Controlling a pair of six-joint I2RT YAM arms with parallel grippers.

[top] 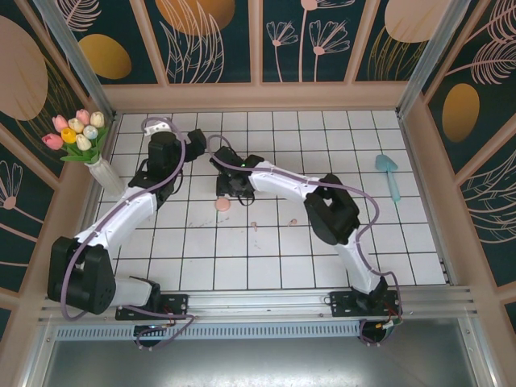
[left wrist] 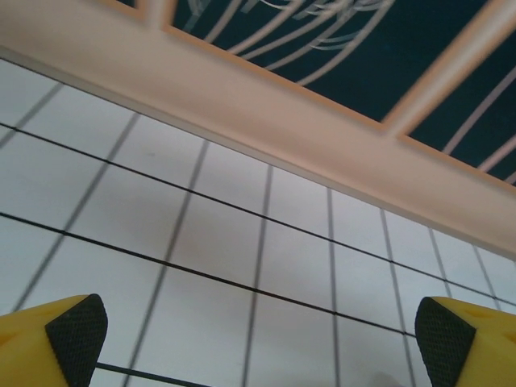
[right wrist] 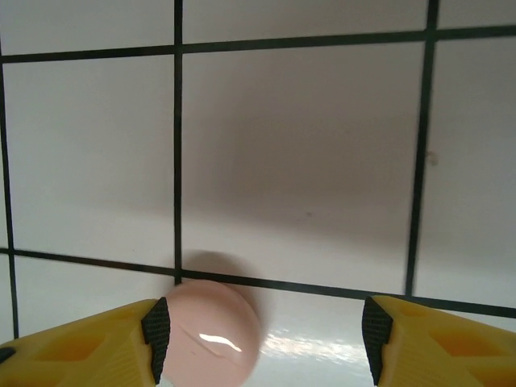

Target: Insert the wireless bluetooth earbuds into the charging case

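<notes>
R gripper is hovering low over the pink charging case. Its jaws are spread, w/ the case sitting btwn them right by one pad, not pinched; prob lining up a grab. The case is looking shut to me. L gripper is hanging spread wide, nothing btwn its fingers, aiming at the back wall, prob so as not to crowd the R arm. Two tiny pale pink earbuds are lying loose on the tiles near the case; purple ones I can't make out. Table is showing glossy white tiles w/ dark grid lines, and dark floral panels in peach frames are boxing it in. Tulip vase far left, teal tool far right.
</notes>
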